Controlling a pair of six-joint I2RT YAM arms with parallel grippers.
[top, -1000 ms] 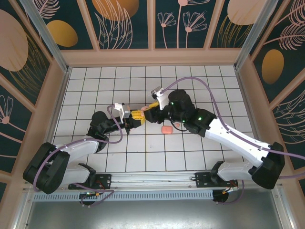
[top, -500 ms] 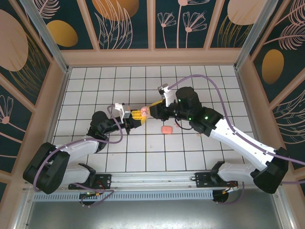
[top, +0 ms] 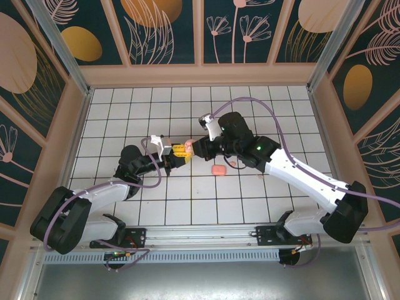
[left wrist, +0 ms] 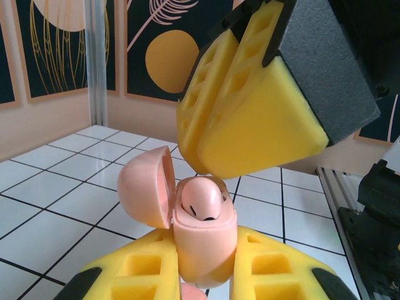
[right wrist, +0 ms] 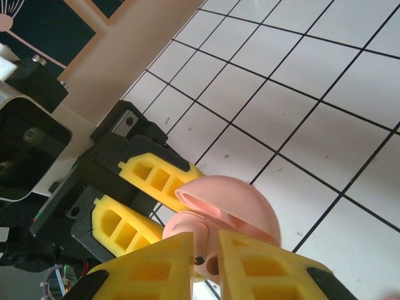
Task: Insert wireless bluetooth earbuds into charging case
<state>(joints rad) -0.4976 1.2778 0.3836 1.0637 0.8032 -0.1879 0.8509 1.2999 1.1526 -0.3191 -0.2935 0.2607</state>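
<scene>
My left gripper (left wrist: 205,262) is clamped on the charging case (left wrist: 203,240). One yellow finger (left wrist: 140,269) presses each side of its lower half, so the case stands upright between them above the tiled floor (left wrist: 56,200). Its lid (left wrist: 145,187) is swung open and leans off to the left on its hinge. One earbud (left wrist: 201,199) sits in the mouth of the case. Its rounded pink top stands proud of the rim, and a small dark spot shows low on its front.

My right gripper (right wrist: 206,247) comes in from the right and points down at that mouth. Its jaws are drawn together, with only a slit left between them. Seen from my left wrist, its fingers (left wrist: 250,119) hang as one yellow wedge directly over the earbud. The tips are very close to the earbud, but I cannot tell whether they touch it, because the wedge covers that spot.

From above, both grippers meet nose to nose a little left of the middle of the floor. My left arm reaches in from the near left and my right arm from the near right. A pink rounded piece (top: 218,169) lies flat on a tile just to the right of the grippers and a bit nearer. It sits close beside my right arm and apart from the case.
</scene>
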